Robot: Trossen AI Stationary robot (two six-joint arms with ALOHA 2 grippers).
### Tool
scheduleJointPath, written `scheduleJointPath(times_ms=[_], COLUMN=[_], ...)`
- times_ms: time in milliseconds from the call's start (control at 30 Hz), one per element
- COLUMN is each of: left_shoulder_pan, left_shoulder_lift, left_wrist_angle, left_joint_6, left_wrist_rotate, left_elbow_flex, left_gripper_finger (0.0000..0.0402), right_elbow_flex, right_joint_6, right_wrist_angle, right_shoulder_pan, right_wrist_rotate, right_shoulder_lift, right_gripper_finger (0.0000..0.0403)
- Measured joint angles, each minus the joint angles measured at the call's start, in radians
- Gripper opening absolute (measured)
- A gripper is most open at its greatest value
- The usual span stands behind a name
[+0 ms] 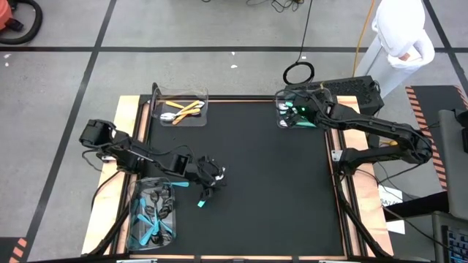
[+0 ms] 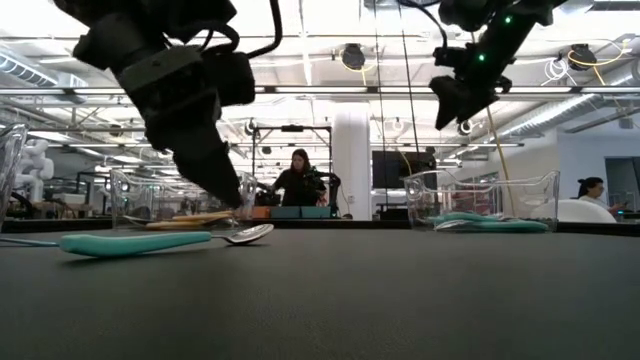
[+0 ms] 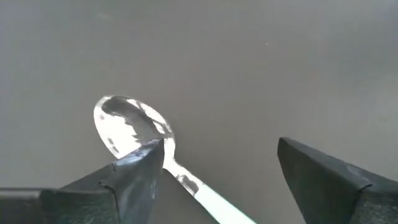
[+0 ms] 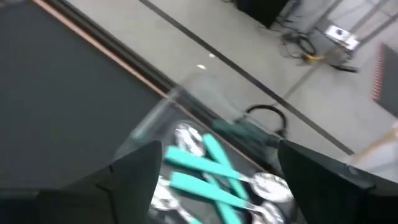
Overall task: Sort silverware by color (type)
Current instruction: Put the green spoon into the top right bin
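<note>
One teal-handled, silver-headed spoon left on mat; left gripper wide over it; next: close, lift. Right gripper wide over far-right clear bin.

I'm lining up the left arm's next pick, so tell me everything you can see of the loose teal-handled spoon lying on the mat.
The teal-handled spoon has a slim, matte, plastic-looking handle and a shiny silver bowl that mirrors the lights. It lies flat on the black mat, alone, outside every bin. The left gripper sits open right above it, fingers either side of the neck, one finger overlapping it in the wrist view. Whether that finger touches it cannot be told.
</note>
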Motion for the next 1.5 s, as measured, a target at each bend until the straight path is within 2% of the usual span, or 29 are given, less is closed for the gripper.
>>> scheduleJointPath(times_ms=[200, 367, 467, 667, 700, 767, 833, 933, 1067, 1267, 1400, 1500], left_shoulder_pan=[-0.012, -0.014, -0.014, -0.012, -0.012, -0.011, -0.013, -0.013, -0.022, -0.015, 0.003, 0.010], left_shoulder_lift=[0.100, 0.144, 0.146, 0.148, 0.148, 0.140, 0.131, 0.109, 0.066, 0.060, 0.060, 0.059], left_wrist_angle=[-0.014, -0.024, -0.036, -0.042, -0.041, -0.039, -0.035, -0.034, 0.088, 0.270, 0.303, 0.312], left_joint_6=[-0.072, -0.126, -0.122, -0.050, -0.047, -0.046, -0.022, 0.043, 0.174, 0.414, 0.464, 0.473], left_wrist_rotate=[-0.008, -0.071, -0.092, -0.123, -0.125, -0.144, -0.194, -0.348, -0.495, -0.514, -0.515, -0.512], left_elbow_flex=[0.001, 0.006, 0.005, 0.003, 0.003, 0.003, 0.002, -0.007, -0.001, 0.000, -0.001, -0.001], left_gripper_finger=[0.0288, 0.0250, 0.0197, 0.0042, 0.0026, 0.0020, 0.0032, 0.0044, 0.0033, 0.0017, 0.0013, 0.0009], right_elbow_flex=[0.000, 0.000, 0.000, -0.010, -0.023, -0.068, -0.134, -0.251, -0.378, -0.406, -0.400, -0.380], right_joint_6=[0.033, 0.035, 0.047, 0.120, 0.139, 0.174, 0.218, 0.300, 0.414, 0.414, 0.413, 0.387], right_wrist_angle=[0.054, 0.099, 0.101, 0.106, 0.125, 0.179, 0.261, 0.471, 0.753, 0.976, 1.143, 1.167], right_shoulder_pan=[0.046, 0.093, 0.116, 0.170, 0.185, 0.216, 0.243, 0.284, 0.336, 0.386, 0.395, 0.394], right_wrist_rotate=[-0.147, -0.170, -0.170, -0.170, -0.172, -0.222, -0.304, -0.437, -0.519, -0.538, -0.565, -0.570], right_shoulder_lift=[0.001, 0.001, 0.001, 0.001, 0.004, 0.008, 0.011, 0.023, 0.064, 0.186, 0.283, 0.334], right_gripper_finger=[0.0313, 0.0313, 0.0313, 0.0313, 0.0313, 0.0313, 0.0313, 0.0313, 0.0313, 0.0313, 0.0313, 0.0313])
